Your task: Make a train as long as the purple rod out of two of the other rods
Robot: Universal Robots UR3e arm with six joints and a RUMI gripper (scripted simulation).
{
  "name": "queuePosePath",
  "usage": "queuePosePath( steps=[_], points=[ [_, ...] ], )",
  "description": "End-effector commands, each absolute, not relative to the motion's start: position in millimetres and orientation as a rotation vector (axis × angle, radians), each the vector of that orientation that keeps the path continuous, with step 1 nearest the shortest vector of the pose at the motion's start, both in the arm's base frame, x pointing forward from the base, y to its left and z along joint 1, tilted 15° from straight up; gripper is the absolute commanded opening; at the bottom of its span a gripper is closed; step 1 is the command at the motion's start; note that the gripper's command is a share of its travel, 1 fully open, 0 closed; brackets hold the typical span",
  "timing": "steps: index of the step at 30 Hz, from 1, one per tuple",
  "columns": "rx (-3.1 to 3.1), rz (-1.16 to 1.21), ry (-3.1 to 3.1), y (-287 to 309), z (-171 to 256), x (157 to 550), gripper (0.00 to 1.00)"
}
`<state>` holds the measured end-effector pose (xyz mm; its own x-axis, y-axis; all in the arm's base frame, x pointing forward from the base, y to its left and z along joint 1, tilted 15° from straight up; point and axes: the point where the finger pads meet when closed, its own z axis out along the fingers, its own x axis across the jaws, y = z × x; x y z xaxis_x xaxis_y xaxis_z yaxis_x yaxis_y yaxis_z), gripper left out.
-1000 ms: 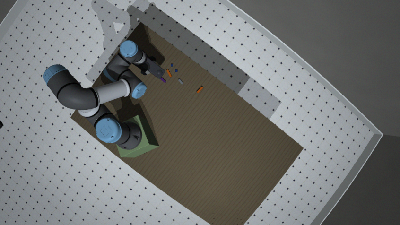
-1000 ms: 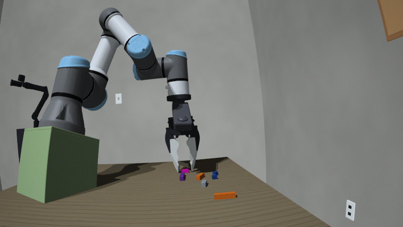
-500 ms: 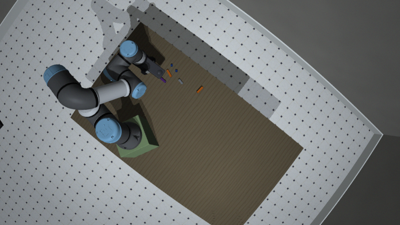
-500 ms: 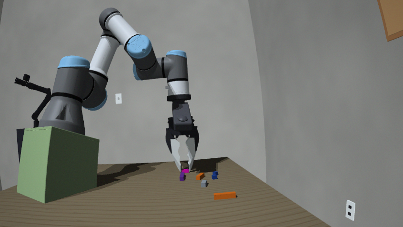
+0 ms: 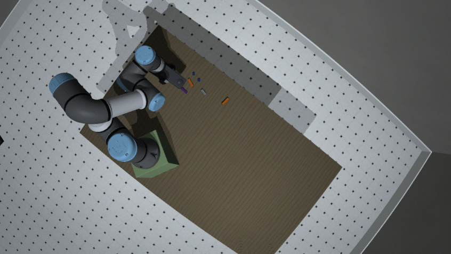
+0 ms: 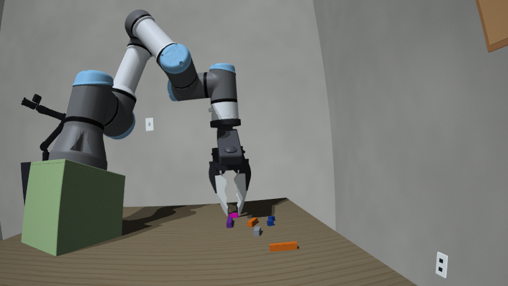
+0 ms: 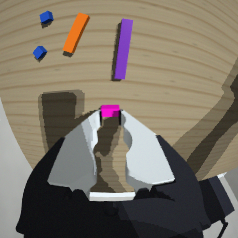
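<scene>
My gripper (image 7: 110, 111) is shut on the short magenta rod (image 7: 110, 111), down at the wooden table top; the rod also shows at the fingertips in the side view (image 6: 233, 214). The purple rod (image 7: 122, 49) lies flat just beyond it, also seen in the side view (image 6: 229, 222) and from above (image 5: 184, 90). An orange rod (image 7: 75, 33) (image 6: 251, 222) lies to the purple rod's left. A second orange rod (image 6: 282, 246) (image 5: 225, 101) lies apart, nearer the front. A grey rod (image 6: 257, 231) sits between them.
Two blue rods (image 7: 46, 17) (image 7: 39, 52) lie left of the near orange rod, also in the side view (image 6: 271, 220). The arm's green base block (image 6: 71, 204) stands at the left. A grey wall borders the table on the right.
</scene>
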<state>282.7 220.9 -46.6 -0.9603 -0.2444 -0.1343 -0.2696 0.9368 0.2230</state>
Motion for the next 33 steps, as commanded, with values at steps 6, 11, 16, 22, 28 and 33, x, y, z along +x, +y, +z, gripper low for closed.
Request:
queuePosePath(
  steps=[6, 11, 16, 22, 28, 33],
  points=[
    [-0.397, 0.365, 2.988, 221, -47, 283, 0.00],
    [-0.397, 0.365, 2.988, 221, -46, 283, 0.00],
    [-0.398, 0.364, 2.986, 220, -43, 283, 0.00],
    [-0.398, 0.365, 2.985, 217, -33, 283, 0.00],
    [-0.398, 0.365, 2.985, 215, -22, 282, 0.00],
    [-0.398, 0.366, 2.985, 210, -5, 281, 0.00]
  ],
)
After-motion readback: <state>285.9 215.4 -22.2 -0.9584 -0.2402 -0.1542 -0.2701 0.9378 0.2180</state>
